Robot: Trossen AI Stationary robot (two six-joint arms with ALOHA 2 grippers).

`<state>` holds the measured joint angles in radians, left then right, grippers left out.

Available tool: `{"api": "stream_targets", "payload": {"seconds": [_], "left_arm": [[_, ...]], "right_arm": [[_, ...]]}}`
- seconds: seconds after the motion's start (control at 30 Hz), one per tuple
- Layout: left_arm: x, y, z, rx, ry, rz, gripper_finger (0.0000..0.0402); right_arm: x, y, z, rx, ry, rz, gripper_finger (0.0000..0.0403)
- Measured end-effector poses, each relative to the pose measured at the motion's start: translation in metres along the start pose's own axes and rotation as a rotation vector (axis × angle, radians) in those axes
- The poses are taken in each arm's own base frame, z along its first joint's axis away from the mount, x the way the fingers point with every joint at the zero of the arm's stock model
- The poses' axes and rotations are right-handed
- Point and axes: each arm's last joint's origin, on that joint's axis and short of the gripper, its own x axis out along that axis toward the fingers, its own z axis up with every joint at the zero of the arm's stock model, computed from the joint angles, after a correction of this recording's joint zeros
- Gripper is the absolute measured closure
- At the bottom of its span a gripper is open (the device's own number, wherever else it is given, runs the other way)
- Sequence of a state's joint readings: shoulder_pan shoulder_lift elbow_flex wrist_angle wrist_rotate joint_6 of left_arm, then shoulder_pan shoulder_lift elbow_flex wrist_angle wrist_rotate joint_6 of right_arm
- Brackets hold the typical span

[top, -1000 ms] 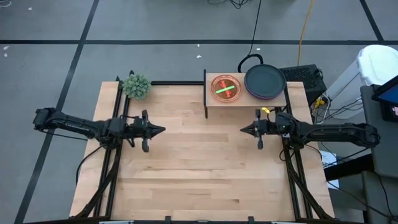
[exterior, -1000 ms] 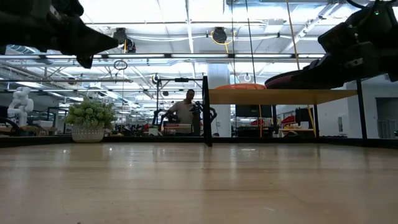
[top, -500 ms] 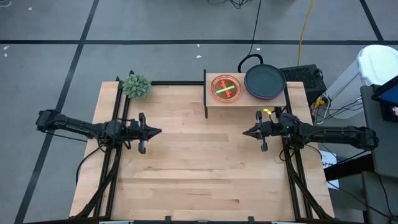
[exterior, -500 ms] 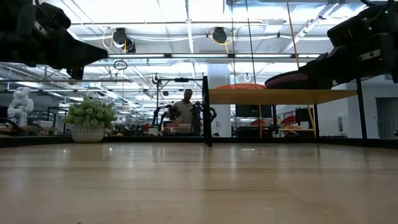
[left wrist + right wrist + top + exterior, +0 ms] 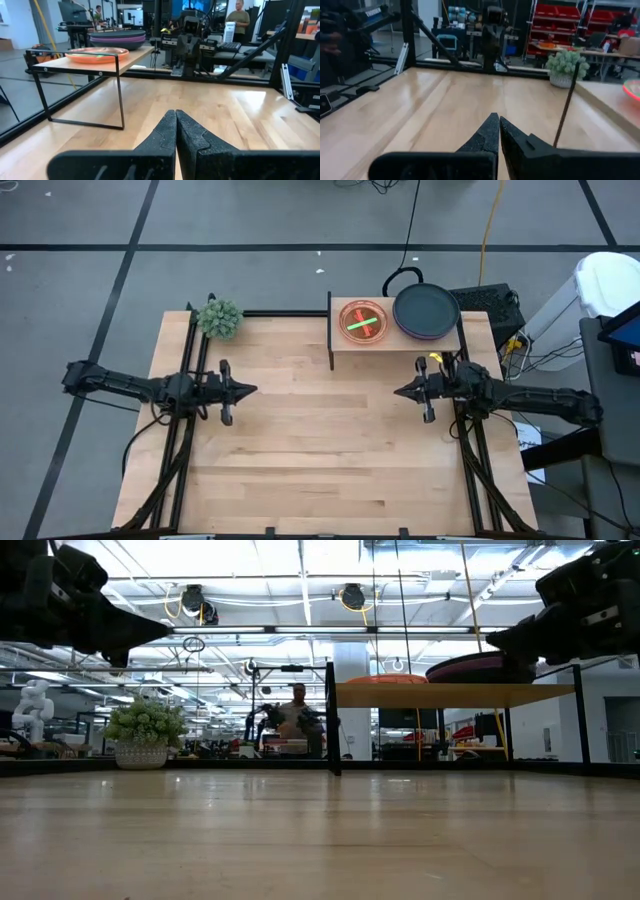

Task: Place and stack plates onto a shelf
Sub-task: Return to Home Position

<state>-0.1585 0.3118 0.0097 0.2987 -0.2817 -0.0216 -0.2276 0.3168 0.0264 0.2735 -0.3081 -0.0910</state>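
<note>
The shelf (image 5: 395, 338) stands at the table's far edge, right of centre. On its left half lies a small orange plate with a red and a green strip crossed on it. On its right half lies a dark teal plate over a purple one (image 5: 427, 312). My left gripper (image 5: 255, 389) hovers shut above the table's left part, pointing level toward the right. My right gripper (image 5: 395, 391) hovers shut near the shelf's front, pointing level toward the left. Neither holds anything. The left wrist view shows the shelf (image 5: 90, 62) with the plates from the side.
A small spiky green plant (image 5: 219, 317) in a pot stands at the far left corner. The shelf's dark side frame (image 5: 330, 330) faces the table's left. Bare wooden tabletop (image 5: 320, 450) lies between and in front of the grippers. A person (image 5: 295, 720) is in the room beyond.
My left gripper has drawn back toward the table's left edge and sunk a little, still shut. My right gripper has drawn back slightly toward the table's right edge, still shut. The plates have stayed where they were.
</note>
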Motion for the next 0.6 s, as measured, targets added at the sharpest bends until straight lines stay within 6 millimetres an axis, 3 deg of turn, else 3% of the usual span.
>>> {"api": "stream_targets", "payload": {"seconds": [0.2,0.6], "left_arm": [[-0.003,0.001,0.001,-0.007,-0.008,0.008,0.0402],[-0.004,0.002,0.002,0.004,-0.016,0.042,0.0402]], "right_arm": [[-0.005,0.003,-0.012,0.053,0.138,-0.035,0.0403],[-0.008,0.019,-0.005,0.078,0.062,-0.016,0.0403]]}}
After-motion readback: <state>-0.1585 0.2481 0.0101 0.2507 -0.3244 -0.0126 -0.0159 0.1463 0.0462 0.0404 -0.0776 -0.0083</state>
